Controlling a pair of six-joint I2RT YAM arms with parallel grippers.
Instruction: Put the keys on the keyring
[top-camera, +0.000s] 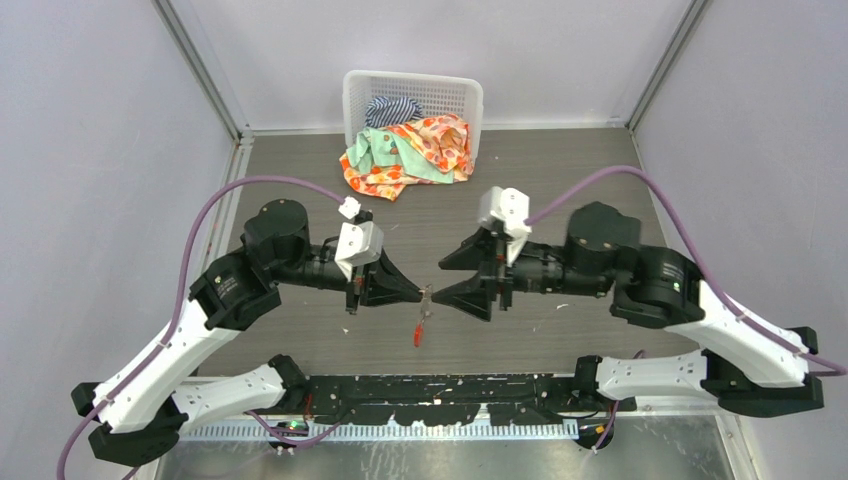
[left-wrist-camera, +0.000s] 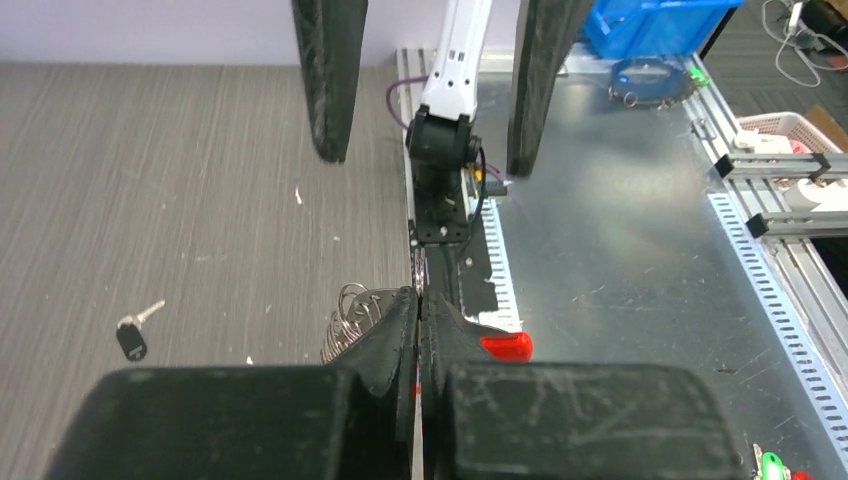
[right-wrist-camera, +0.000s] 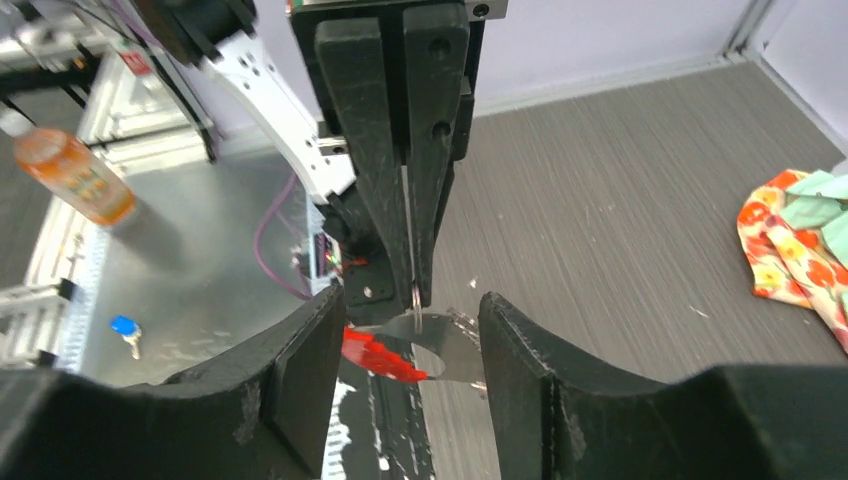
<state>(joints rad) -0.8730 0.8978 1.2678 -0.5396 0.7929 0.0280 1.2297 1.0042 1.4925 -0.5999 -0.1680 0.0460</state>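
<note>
Left gripper (left-wrist-camera: 420, 305) clamps keyring (left-wrist-camera: 352, 312); only wrist view shows likely key (left-wrist-camera: 133, 336).

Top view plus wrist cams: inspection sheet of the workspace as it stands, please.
Surface: grey wood-grain table, white flecks on it.
Job's things: keyring pinched in the left gripper, red tag hanging below; black-headed key loose on the table; red-headed key not seen.
Clutter: white basket at the far edge, cloths spilling out.
Grippers: left gripper shut on the keyring; right gripper open, facing it.
Cables: purple cables arch above the arms, not snagged.
Surroundings: orange bottle and what looks like a blue-headed key on the metal bench, off the table.
</note>
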